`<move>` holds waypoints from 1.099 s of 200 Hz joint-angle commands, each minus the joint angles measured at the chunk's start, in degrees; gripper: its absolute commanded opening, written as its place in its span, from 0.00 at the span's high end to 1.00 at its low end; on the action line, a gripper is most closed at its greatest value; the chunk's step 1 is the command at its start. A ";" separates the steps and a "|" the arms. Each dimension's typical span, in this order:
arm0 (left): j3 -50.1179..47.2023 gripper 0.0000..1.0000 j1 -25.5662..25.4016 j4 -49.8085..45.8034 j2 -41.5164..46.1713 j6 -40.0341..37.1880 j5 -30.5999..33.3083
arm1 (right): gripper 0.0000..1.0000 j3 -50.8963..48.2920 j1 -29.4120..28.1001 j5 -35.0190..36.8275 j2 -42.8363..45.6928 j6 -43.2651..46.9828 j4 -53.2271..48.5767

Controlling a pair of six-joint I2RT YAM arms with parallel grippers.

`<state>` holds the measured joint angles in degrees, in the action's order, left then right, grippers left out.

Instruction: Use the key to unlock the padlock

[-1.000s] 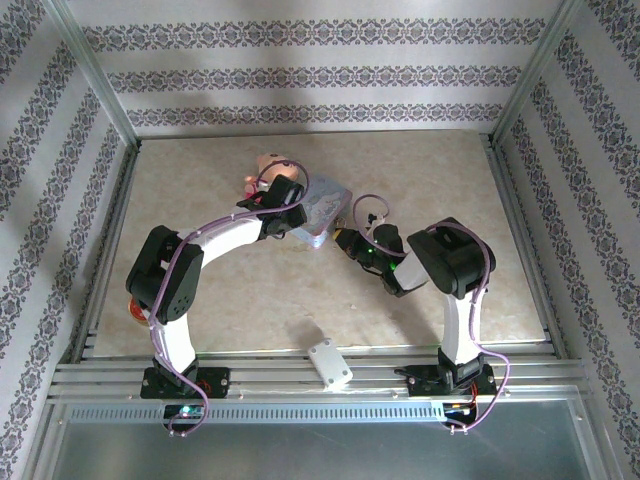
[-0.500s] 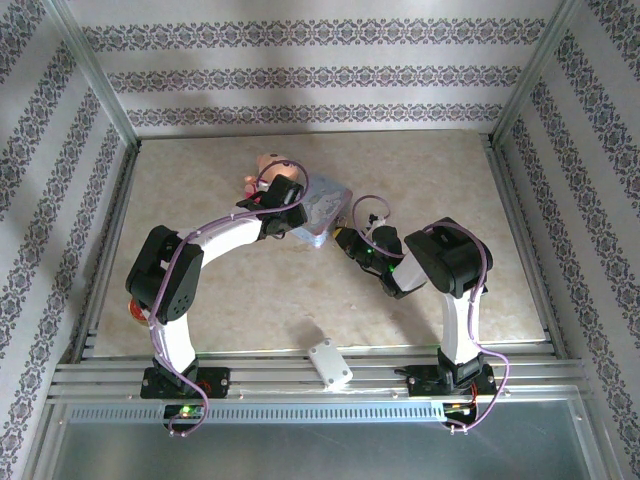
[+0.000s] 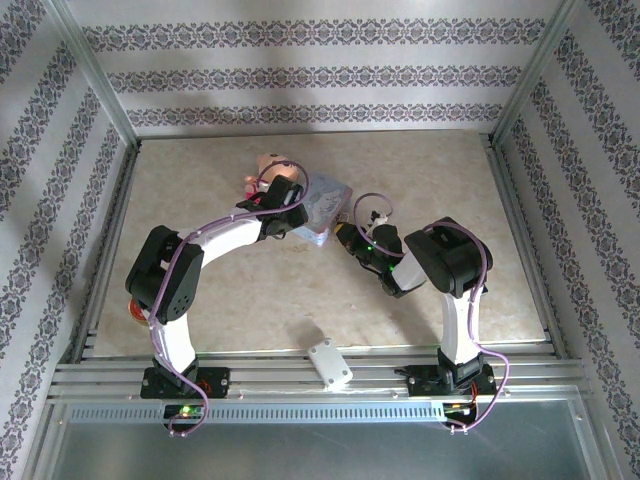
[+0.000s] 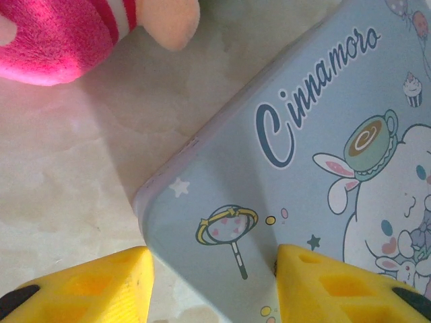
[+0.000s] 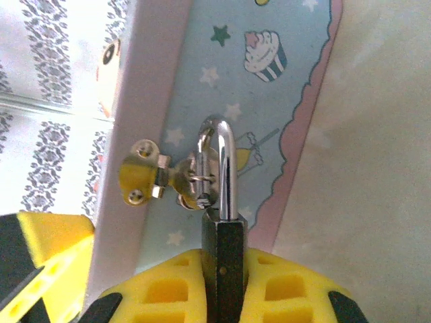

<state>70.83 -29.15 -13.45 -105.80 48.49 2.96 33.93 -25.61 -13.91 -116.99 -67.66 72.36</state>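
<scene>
our right gripper [image 5: 225, 286] clamped on the padlock [image 5: 225, 252], shackle [image 5: 227, 145] through the latch [image 5: 145, 178] on the blue tin [image 5: 286, 114], our left gripper [image 4: 212, 286] spread astride its corner

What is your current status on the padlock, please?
Right gripper shut on padlock, shackle through hasp on tin. Left gripper astride tin corner, grip unclear. Plush toy beside tin.

I watched a light-blue tin [image 4: 323, 168] printed with cartoon rabbits and stars, a blackish padlock [image 5: 227, 262] with a silvery shackle [image 5: 227, 151], a pink plush [image 4: 60, 33], a beige marbled counter [image 3: 440, 180] and floral-striped wallpaper [image 3: 300, 78].
</scene>
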 commanded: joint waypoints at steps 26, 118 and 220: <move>-4.85 0.51 0.49 -12.39 -3.98 -1.61 -0.94 | 1.00 1.14 2.85 6.62 -0.65 -0.13 5.09; -4.27 0.51 0.57 -12.81 -3.88 -1.73 -0.15 | 1.00 -0.40 6.76 2.34 0.66 3.95 -0.25; -3.51 0.50 0.58 -14.26 3.05 -2.00 0.50 | 1.00 1.31 6.82 3.88 0.84 3.69 -2.22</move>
<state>68.64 -29.15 -19.84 -103.20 47.51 1.30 31.99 -19.94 -13.15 -115.02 -63.92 69.93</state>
